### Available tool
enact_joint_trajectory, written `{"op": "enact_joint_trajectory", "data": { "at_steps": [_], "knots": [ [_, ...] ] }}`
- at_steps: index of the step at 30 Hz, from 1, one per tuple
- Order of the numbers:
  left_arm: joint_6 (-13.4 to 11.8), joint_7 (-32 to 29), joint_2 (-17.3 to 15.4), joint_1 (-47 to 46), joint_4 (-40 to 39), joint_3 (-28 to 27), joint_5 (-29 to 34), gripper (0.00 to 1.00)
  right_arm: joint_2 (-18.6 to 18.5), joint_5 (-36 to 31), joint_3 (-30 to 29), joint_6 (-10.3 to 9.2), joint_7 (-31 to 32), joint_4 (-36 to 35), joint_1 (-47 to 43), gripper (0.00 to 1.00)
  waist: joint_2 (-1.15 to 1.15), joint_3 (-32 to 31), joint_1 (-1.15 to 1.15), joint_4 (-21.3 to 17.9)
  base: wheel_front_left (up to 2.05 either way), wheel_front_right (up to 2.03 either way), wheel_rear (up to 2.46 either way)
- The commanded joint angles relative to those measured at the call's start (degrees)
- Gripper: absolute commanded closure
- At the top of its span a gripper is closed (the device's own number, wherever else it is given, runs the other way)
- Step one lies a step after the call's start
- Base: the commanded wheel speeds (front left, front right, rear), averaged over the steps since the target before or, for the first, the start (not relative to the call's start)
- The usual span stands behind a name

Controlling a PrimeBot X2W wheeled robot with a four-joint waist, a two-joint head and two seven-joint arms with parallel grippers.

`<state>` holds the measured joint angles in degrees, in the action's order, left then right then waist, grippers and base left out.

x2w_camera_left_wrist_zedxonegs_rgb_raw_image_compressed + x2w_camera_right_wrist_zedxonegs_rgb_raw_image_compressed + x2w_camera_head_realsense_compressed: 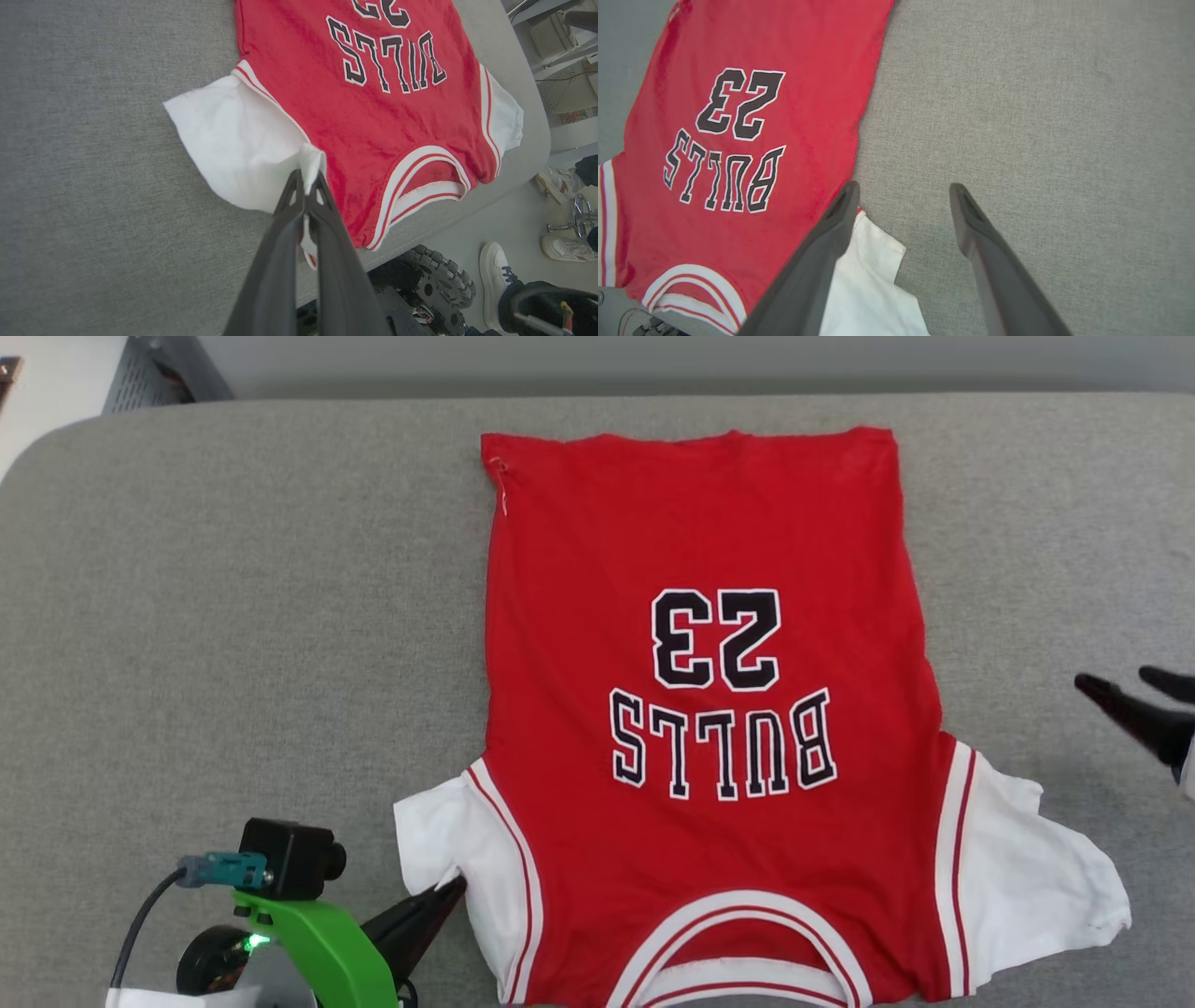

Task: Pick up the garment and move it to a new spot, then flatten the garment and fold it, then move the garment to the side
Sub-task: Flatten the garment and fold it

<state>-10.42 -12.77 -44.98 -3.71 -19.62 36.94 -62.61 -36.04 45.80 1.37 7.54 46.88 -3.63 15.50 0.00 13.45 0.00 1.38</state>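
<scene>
The right claw [904, 189] stood with its two dark fingers [817, 261] spread wide, with only bare grey table [1041, 116] between the tips. The finger on the view's left crossed in front of the edge of a red shirt [752, 51] lying flat and its white sleeve [873, 280]; whether it touched the cloth could not be told. The shirt's black lettering, "BULLS" and "23", read upside down. Its red-and-white striped collar [691, 280] sat at the lower left.

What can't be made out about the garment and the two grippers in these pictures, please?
- All views: the underside of the garment, hidden by its own top layer.
- Head view: the right gripper behind its open fingertips, cut off by the right edge.
- Left wrist view: how much sleeve the shut left gripper pinches, hidden by its fingers.
</scene>
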Motion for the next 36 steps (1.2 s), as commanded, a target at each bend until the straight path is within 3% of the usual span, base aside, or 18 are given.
{"op": "enact_joint_trajectory", "data": {
  "at_steps": [1, 6, 9, 17, 27, 36],
  "knots": [
    [-0.83, -0.69, -0.48, -1.54, -1.37, 0.06, 0.73, 1.0, 0.32, -1.17, -0.16, -0.05, 1.88, -0.05, 3.4, 0.0, 0.0, 7.13, 0.0, 4.03, 0.0, 0.0, 0.0],
    [-2.79, -2.86, -0.6, -3.84, -5.65, 0.65, 2.57, 1.0, 1.17, -4.34, 0.64, -0.05, 8.78, 3.42, 16.37, 0.0, 0.0, 12.8, 0.0, 7.46, 0.0, 0.0, 0.0],
    [-3.62, -3.44, -1.06, -5.08, -6.93, 1.09, 4.73, 1.0, -0.19, -7.79, 3.74, -0.05, 10.28, 5.32, 23.7, 0.0, 0.0, 15.87, 0.0, 9.16, 0.0, 0.0, 0.0],
    [-2.85, -2.6, 1.56, -6.76, -8.39, 2.0, 5.49, 1.0, 0.76, -12.44, 4.18, -0.05, 14.89, 17.63, 38.94, 0.0, 0.0, 21.35, 0.0, 13.97, 0.0, 0.0, 0.0],
    [-0.57, -1.52, 4.03, -8.51, -7.95, 3.2, 5.96, 1.0, 0.74, -16.63, 5.58, -0.05, 15.5, 26.17, 48.68, 0.0, 0.0, 24.91, 0.0, 17.99, 0.0, 0.0, 0.0],
    [1.41, -1.16, 5.9, -10.68, -5.63, 4.5, 6.99, 1.0, -0.94, -19.45, 12.61, -0.05, 15.96, 29.76, 50.56, 0.0, 0.0, 26.36, 0.0, 19.67, 0.0, 0.0, 0.0]
  ]
}}
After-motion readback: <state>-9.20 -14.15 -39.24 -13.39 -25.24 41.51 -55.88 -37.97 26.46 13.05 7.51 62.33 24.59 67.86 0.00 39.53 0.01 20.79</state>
